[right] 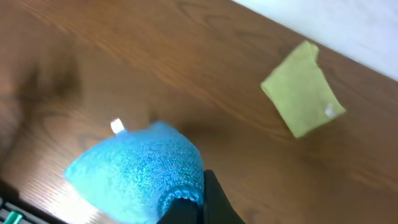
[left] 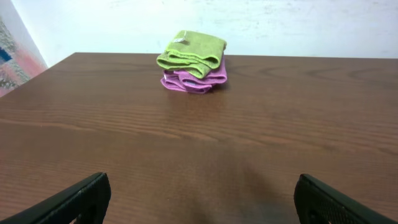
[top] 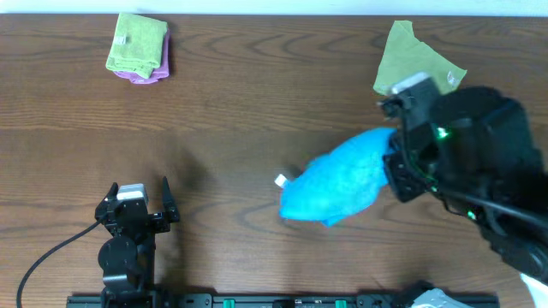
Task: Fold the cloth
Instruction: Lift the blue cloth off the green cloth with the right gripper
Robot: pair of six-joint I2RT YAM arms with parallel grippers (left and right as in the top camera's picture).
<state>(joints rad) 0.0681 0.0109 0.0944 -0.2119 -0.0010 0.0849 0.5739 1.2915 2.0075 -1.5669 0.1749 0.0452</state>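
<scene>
The cloth (top: 338, 180) — bunched, sky-blue, tag (top: 280, 180) out — pinched by right tool (top: 396, 164); left tool (top: 139, 195) gapes.

The cloth (top: 338, 180) is bright sky blue with a white tag (top: 280, 180), and the table (top: 257, 103) is dark brown with wavy wood grain. The stacked pair is a lime-green cloth (top: 137, 38) over a purple cloth (top: 158, 70), while the lone green cloth (top: 411, 58) is a duller olive. The left end effector (top: 139, 188) and right end effector (top: 396, 162) are black
</scene>
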